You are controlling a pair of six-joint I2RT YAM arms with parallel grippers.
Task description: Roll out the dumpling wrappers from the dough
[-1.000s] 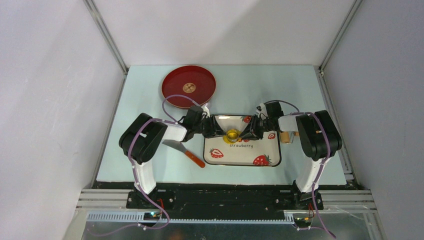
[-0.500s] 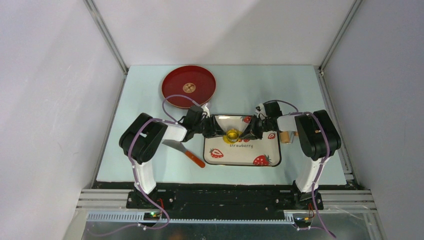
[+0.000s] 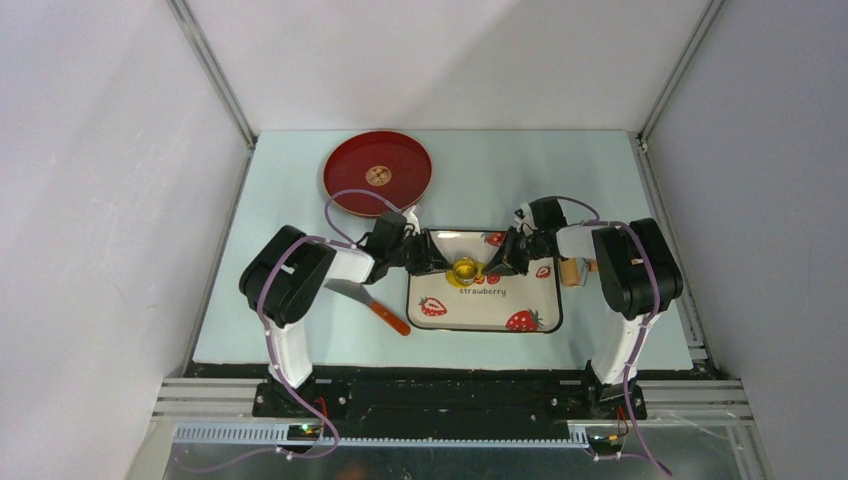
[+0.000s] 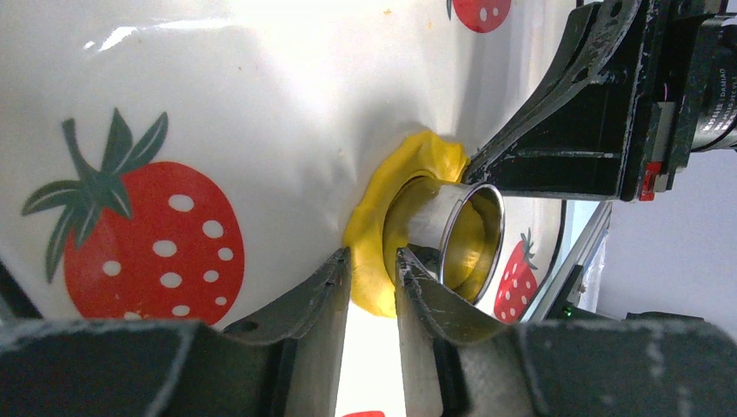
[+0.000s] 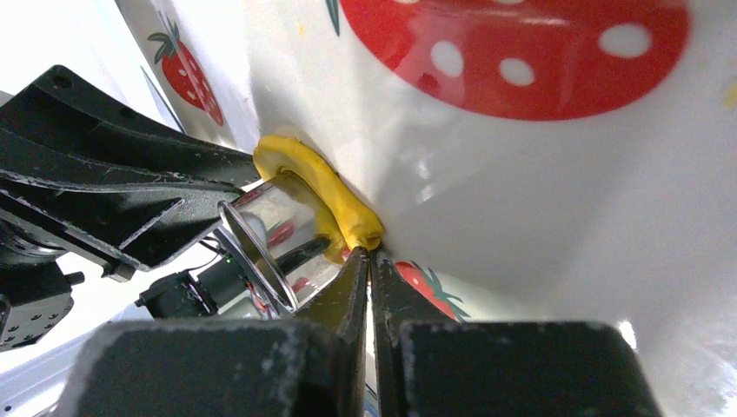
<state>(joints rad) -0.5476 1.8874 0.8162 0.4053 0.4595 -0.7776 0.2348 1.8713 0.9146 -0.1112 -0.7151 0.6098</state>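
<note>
The roller (image 3: 570, 272) was half hidden behind the right arm, and from above the two pincers covered only the edges of the dough (image 3: 465, 272). What lay inside the metal ring (image 4: 434, 217) was hard to make out, because its shiny wall only gave reflections.

The dough (image 4: 367, 239) was bright yellow, soft and thick. It formed an uneven collar around the foot of the ring, on the glossy white tray (image 4: 261, 130) with printed strawberries.

Both arms reached low toward the middle of the tray, tips facing each other. The left gripper (image 4: 372, 259) was nearly closed, with the dough edge pinched between its black fingers. The right gripper (image 5: 368, 254) had its fingers pressed together, the tips touching the end of the dough (image 5: 322, 187). If it held any dough, I cannot tell.
</note>
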